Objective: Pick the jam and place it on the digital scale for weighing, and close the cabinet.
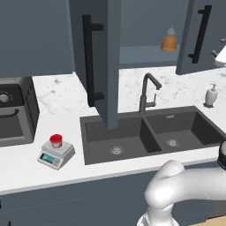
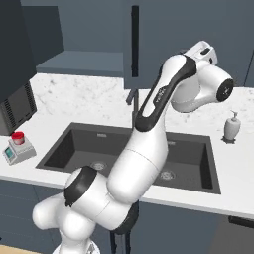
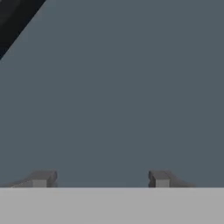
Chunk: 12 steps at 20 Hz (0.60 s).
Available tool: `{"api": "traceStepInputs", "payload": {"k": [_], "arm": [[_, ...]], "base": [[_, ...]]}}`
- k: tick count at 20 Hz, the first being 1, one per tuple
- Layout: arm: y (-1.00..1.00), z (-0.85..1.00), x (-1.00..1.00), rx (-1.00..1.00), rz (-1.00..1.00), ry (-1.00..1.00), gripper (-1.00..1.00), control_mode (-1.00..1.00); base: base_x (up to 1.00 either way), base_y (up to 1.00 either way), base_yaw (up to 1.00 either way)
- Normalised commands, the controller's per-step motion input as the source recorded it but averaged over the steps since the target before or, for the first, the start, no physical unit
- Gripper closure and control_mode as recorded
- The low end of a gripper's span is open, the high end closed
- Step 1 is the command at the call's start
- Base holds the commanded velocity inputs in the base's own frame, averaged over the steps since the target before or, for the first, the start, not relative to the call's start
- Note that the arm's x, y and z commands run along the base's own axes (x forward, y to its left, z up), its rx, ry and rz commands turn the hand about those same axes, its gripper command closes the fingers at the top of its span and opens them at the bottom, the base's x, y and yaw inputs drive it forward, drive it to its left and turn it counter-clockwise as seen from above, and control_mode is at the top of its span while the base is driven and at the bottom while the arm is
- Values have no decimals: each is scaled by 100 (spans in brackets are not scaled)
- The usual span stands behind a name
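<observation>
Jam is seen standing on the flat top plate of the digital scale, which sits on the white counter between the dark double sink and a dark appliance at the far left. In the right base view the same red-lidded jar is seen on the scale at the left edge of the counter. The weighing part is therefore judged done, and closing the cabinet is judged to be the step in hand.

Both cabinet doors are seen swung open in the left base view: the left door juts out over the sink, and the right door stands open further right. An orange bottle is seen on the shelf between them.

The arm is raised towards the right side of the cabinet. In the hand view the gripper faces a flat blue-grey panel at close range, taken to be a door face; its fingertips are spread apart with nothing between them. Whether the panel is touched cannot be told.

Next, a steady push against the door face is judged to be called for, so that the door is swung shut; the second door would then need the same.
</observation>
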Motion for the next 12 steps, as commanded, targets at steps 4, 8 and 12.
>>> {"api": "traceStepInputs", "payload": {"k": [4, 8, 12], "arm": [[56, -10, 96, -3, -3, 0, -100, -100], [51, -3, 93, -2, -3, 0, -100, -100], [35, -2, 81, -1, -2, 0, -100, -100]], "base": [[0, 0, 0], [0, 0, 0], [0, 0, 0]]}}
